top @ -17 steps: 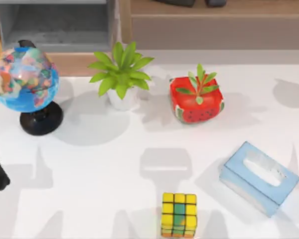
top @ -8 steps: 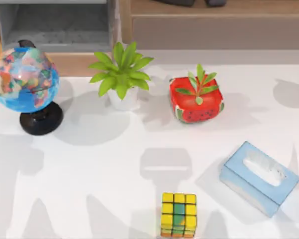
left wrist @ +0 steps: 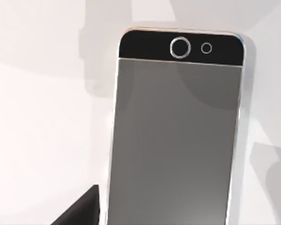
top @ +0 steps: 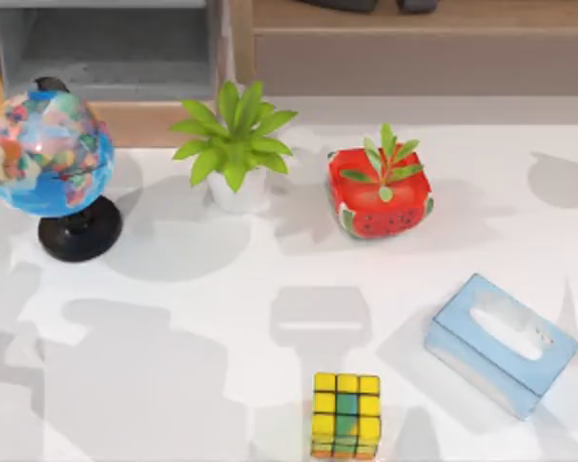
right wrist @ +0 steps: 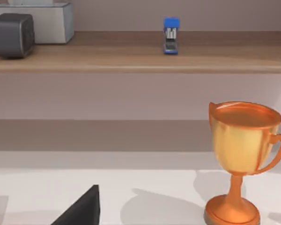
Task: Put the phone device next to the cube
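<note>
Gone from the top view's left edge is the dark bulk of my left arm that stood there a second ago; only soft shadows now spread across the white table [top: 173, 289] on that side. From the left wrist view, the phone device [left wrist: 178, 140], a thin flat grey slab with a black band, a ringed lens and a smaller dot at one end, lies face-down on the table directly under the camera, with a dark wedge of my left gripper [left wrist: 82, 208] just beside its long edge; whether that claw is spread or pressed together I cannot tell. The cube [top: 346, 415], a small 3x3 puzzle cube of yellow squares with some teal ones and an orange lower edge, sits at the near middle of the table, with the pale blue tissue box [top: 501, 344] near it on the right and the red watermelon-patterned planter [top: 380, 192] farther back. My right gripper [right wrist: 79, 208] is parked, facing a copper-gold trophy [right wrist: 243, 159]. The step in hand looks like the approach to the grasp: it would go best to centre the claw across the slab's narrow width, come straight down, and pinch both long edges squarely so the thin body does not tilt or slide out.
</note>
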`<state>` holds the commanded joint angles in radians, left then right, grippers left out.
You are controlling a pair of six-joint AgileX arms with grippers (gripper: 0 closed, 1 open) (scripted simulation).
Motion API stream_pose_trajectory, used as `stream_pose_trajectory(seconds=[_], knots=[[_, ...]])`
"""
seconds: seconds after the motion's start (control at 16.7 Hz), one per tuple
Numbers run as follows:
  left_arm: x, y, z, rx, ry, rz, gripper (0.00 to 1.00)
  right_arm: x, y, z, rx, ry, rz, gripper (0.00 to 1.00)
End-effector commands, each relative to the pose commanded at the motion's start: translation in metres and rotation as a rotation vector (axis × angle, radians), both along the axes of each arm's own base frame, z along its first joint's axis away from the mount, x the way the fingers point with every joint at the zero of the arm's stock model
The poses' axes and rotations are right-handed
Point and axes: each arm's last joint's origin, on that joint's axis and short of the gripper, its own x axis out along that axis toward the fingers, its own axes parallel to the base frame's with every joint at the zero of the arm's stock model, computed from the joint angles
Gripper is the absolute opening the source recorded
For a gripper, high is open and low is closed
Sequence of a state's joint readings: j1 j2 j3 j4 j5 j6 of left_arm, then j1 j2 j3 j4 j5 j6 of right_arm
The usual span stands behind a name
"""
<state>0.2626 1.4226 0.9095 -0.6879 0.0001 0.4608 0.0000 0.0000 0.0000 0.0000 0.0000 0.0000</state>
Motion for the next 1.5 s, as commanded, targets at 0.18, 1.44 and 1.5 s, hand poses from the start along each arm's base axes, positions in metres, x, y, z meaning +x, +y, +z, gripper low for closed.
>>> stream_pose_trajectory(seconds=[0.18, 1.44, 1.5], knots=[[0.031, 0.022, -0.026, -0.039, 0.202, -0.029, 1.0, 0.0, 0.0, 0.0, 0.0, 0.0, 0.0, 1.0], [0.053, 0.043, -0.093, -0.086, 0.36, -0.058, 1.0, 0.0, 0.0, 0.0, 0.0, 0.0, 0.0, 1.0], [0.053, 0.043, -0.093, -0.086, 0.36, -0.058, 0.92, 0.0, 0.0, 0.0, 0.0, 0.0, 0.0, 1.0]])
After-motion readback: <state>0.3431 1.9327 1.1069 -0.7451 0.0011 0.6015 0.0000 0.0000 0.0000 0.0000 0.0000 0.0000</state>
